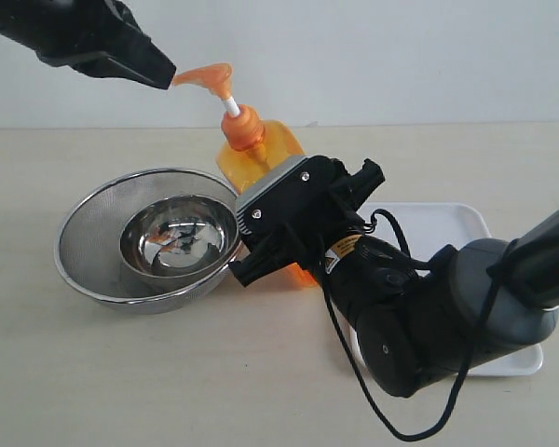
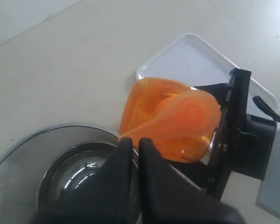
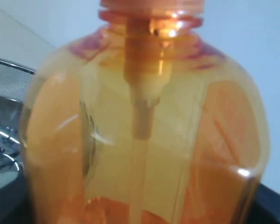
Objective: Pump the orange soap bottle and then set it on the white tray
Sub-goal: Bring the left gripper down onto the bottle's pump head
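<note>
The orange soap bottle [image 1: 270, 154] is held tilted beside the bowls, its pump head [image 1: 210, 76] raised on the white stem. My right gripper [image 1: 278, 261] is shut on the bottle's lower body, and the bottle [image 3: 144, 140] fills the right wrist view. My left gripper [image 1: 170, 78] hangs high at the left, shut, its tips touching the end of the pump spout. In the left wrist view the closed left gripper [image 2: 133, 142] meets the pump head [image 2: 186, 114]. The white tray [image 1: 447, 223] lies behind my right arm, partly hidden by it.
A steel bowl [image 1: 177, 233] sits inside a wire mesh strainer [image 1: 88, 237] just left of the bottle, almost touching it. My right arm and its cable [image 1: 429, 317] cover much of the tray and the front right of the table.
</note>
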Motion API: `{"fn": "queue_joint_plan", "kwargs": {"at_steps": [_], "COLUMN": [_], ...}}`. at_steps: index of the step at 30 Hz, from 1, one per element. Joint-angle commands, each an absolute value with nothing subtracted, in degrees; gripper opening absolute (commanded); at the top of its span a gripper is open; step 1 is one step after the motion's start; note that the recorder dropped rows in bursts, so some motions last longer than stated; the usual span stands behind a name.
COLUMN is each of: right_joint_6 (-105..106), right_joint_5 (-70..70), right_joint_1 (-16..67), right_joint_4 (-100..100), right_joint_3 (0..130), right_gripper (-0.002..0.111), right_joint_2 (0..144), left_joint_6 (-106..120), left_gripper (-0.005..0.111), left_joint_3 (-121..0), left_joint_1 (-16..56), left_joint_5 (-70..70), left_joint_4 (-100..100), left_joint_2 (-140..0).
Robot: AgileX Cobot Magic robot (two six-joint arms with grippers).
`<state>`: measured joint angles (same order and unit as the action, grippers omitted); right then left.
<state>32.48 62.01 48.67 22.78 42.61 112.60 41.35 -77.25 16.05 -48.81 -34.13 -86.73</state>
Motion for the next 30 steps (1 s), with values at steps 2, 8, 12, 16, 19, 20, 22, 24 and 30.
{"fn": "queue_joint_plan", "kwargs": {"at_steps": [2,8,12,16,19,20,22,24,30], "right_joint_6": [33.59,33.59,33.59,33.59,33.59,33.59,33.59,33.59,33.59], "right_joint_5": [63.54,63.14,62.84,62.72,62.72,62.72,62.72,62.72,62.72], "right_joint_1": [48.49,48.49,48.49,48.49,48.49,48.49,48.49,48.49,48.49], "right_joint_4": [22.58,22.58,22.58,22.58,22.58,22.58,22.58,22.58,22.58], "right_joint_3": [42.95,42.95,42.95,42.95,42.95,42.95,42.95,42.95,42.95], "right_gripper": [0.001,0.001,0.001,0.001,0.001,0.001,0.001,0.001,0.001], "right_joint_2": [111.81,111.81,111.81,111.81,111.81,111.81,111.81,111.81,111.81], "left_joint_6": [41.34,43.59,48.25,52.39,52.39,52.28,52.14,49.31,46.09], "left_gripper": [0.005,0.005,0.005,0.005,0.005,0.005,0.005,0.005,0.005], "left_joint_3": [-76.42,-76.42,-76.42,-76.42,-76.42,-76.42,-76.42,-76.42,-76.42], "left_joint_1": [15.93,15.93,15.93,16.05,16.05,16.05,16.05,16.05,16.05], "left_joint_5": [-46.5,-37.51,-35.91,-36.86,-38.56,-38.99,-40.4,-41.61,-44.91], "left_joint_4": [-34.14,-37.3,-42.84,-47.95,-46.42,-45.14,-44.64,-41.59,-39.0], "left_joint_2": [-84.53,-81.72,-84.45,-87.75,-89.39,-89.39,-89.39,-89.39,-89.39]}}
